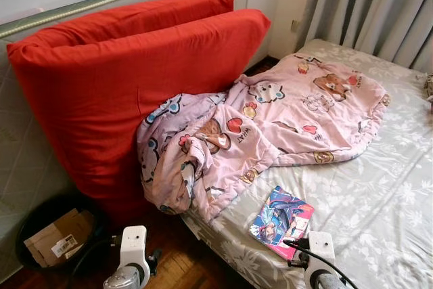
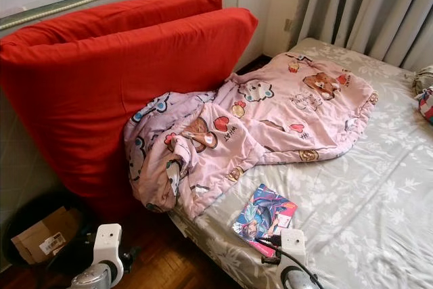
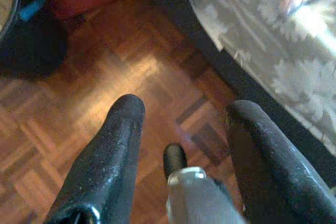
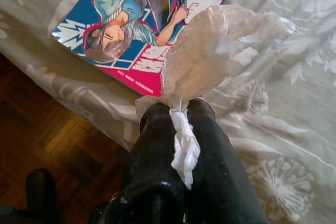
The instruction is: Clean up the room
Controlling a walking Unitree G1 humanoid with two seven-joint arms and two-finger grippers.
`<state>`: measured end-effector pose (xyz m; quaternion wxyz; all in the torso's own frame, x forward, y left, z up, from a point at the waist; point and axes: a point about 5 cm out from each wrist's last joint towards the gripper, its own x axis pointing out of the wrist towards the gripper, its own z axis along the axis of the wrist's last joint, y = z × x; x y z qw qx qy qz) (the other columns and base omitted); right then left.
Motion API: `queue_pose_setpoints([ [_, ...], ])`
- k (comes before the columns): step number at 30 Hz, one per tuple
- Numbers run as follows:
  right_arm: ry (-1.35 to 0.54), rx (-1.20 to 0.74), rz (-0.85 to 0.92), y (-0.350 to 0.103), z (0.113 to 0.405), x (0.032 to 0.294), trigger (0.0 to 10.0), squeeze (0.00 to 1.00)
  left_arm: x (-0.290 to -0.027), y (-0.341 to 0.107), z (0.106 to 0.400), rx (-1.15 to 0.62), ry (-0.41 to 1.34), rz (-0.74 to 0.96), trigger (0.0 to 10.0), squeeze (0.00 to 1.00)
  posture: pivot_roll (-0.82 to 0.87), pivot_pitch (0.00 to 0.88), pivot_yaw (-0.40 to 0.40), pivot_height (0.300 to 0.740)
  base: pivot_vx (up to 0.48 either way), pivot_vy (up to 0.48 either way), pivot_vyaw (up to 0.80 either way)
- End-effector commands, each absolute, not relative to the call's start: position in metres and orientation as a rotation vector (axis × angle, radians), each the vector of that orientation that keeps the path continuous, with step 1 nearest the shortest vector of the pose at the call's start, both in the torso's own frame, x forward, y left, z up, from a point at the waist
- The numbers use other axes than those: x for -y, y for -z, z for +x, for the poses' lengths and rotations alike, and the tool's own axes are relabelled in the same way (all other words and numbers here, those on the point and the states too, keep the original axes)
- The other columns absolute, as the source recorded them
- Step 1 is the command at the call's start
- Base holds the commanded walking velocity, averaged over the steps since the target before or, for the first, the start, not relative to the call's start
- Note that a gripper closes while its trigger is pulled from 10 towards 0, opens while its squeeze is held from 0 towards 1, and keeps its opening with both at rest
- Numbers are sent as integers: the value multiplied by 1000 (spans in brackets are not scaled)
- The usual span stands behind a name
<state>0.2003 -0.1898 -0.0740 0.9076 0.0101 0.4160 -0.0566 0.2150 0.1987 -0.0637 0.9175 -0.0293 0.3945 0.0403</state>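
Note:
My right gripper [image 4: 177, 113] is shut on a crumpled clear plastic wrapper [image 4: 215, 51] with a white twisted tail, held just above the bed's near edge. Under it lies a colourful comic book [image 4: 142, 30], flat on the grey floral sheet [image 1: 379, 194] near the bed's corner [image 1: 282, 220]. A rumpled pink cartoon blanket [image 1: 270, 126] spreads over the bed's head end and hangs off its side. My left gripper [image 3: 185, 107] is open and holds nothing, hovering over the parquet floor [image 3: 131, 61] beside the bed.
A big folded red mattress leans against the wall at the left. A black bin [image 1: 24, 225] holding cardboard stands on the floor below it. Grey curtains [image 1: 379, 5] hang behind the bed. A small striped item [image 2: 425, 103] lies at the bed's right edge.

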Motion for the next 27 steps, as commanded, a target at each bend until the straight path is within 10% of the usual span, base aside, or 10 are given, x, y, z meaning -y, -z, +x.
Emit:
queue_pose_setpoints([
  [1,119,-884,22,77,194,190,10000,0,-201,69,206,-855,-104,-63,10000,0,-40,0,-11,740,0,0,0],
  [27,91,-972,-8,88,176,186,10000,0,-203,78,188,-892,-132,-56,10000,0,-48,0,-6,740,0,0,0],
])
